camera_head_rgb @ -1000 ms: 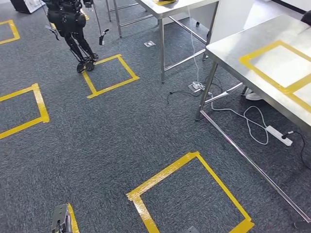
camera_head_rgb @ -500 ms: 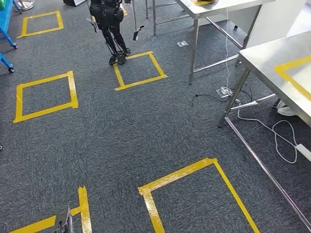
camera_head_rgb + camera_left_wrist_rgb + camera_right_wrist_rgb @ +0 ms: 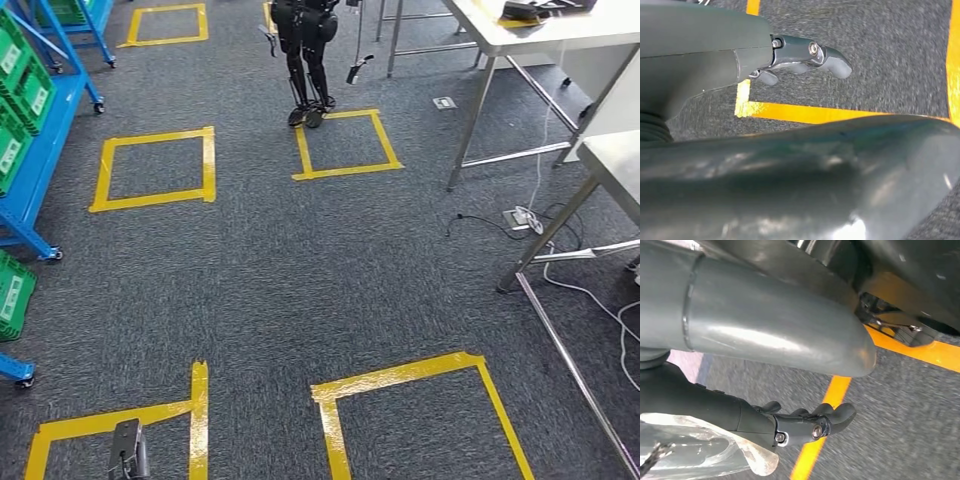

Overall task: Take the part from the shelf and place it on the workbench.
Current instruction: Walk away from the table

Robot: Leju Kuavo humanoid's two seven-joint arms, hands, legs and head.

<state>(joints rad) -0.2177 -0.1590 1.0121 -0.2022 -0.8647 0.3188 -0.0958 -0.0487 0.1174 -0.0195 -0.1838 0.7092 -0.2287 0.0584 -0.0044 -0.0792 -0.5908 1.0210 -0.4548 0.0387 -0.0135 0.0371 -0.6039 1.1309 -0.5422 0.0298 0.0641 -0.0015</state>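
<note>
In the right wrist view my right hand (image 3: 791, 427) hangs over the carpet, its dark fingers open and empty. My left hand (image 3: 127, 450) is low at the bottom of the head view. In the left wrist view that left hand (image 3: 753, 55) has its fingers (image 3: 828, 57) stretched out with nothing in them. The blue shelf (image 3: 45, 130) with green bins (image 3: 19, 70) stands at the left edge. A corner of the steel workbench (image 3: 615, 160) is at the right.
Another dark robot (image 3: 306, 45) stands at the back by a yellow tape square (image 3: 347, 140). A white table (image 3: 558, 25) is at the back right. Cables and a floor socket (image 3: 521, 215) lie under the workbench. More tape squares (image 3: 407, 375) mark the grey carpet.
The whole view has swung left: the workbench slid off to the right edge and the blue shelf with green bins came in at the left. The camera moved, not the things.
</note>
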